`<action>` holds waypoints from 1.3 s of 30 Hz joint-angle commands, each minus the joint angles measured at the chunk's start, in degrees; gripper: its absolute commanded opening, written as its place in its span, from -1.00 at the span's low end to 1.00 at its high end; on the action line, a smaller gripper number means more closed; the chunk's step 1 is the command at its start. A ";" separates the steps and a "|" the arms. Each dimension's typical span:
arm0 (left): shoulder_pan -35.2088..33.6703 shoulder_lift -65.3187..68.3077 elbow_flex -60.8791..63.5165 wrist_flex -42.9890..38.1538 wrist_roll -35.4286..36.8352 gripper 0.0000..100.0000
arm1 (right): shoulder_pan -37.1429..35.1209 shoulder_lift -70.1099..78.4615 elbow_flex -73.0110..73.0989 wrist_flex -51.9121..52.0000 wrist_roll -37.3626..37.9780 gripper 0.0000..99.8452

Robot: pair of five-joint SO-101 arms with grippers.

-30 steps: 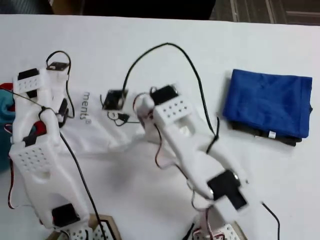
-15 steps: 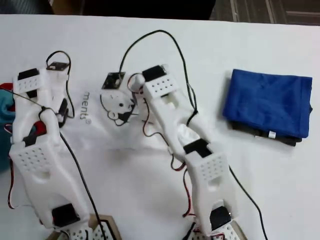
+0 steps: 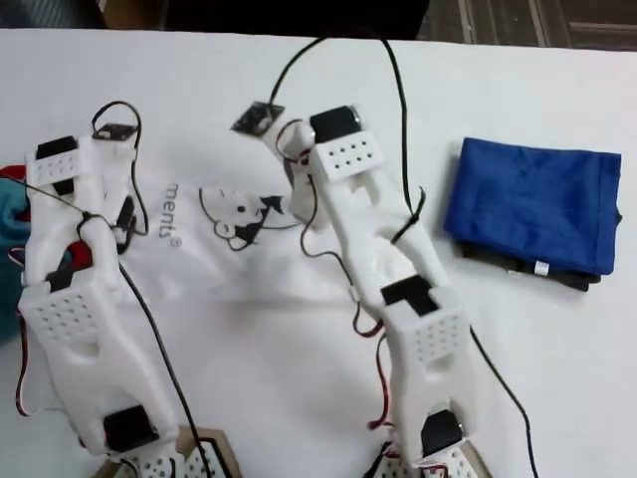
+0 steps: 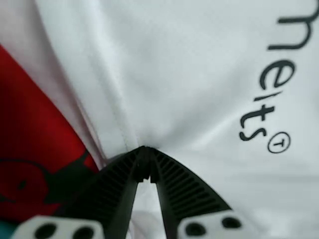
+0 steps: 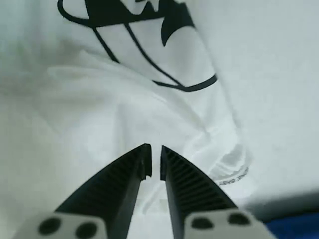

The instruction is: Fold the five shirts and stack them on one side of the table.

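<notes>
Firmly, left gripper point(image 4: 143, 155) clamps white shirt point(image 3: 214, 264) at its edge; right gripper point(image 5: 152, 155) (grip unclear) near its hem.

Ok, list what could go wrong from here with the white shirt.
1. The left hand pinches only a thin pucker at the white shirt's edge. A firm pull might slip it free.
2. The red shirt lies right beside that pinch and could get dragged along.
3. The right arm's black cable arcs loosely over the table and might snag as the arm swings.
</notes>
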 commanded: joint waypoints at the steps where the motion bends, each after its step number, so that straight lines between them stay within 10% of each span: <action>1: -0.26 0.88 -1.10 -2.29 0.26 -0.95 | 0.04 -7.78 7.56 -0.75 -0.97 -0.89; 27: -0.26 0.88 -1.10 -2.29 0.26 -0.95 | 6.29 -29.85 30.51 -18.24 -1.41 -0.89; 39: -0.26 0.88 -1.10 -2.29 0.26 -0.95 | 17.01 -5.58 28.13 -29.49 -1.32 -0.89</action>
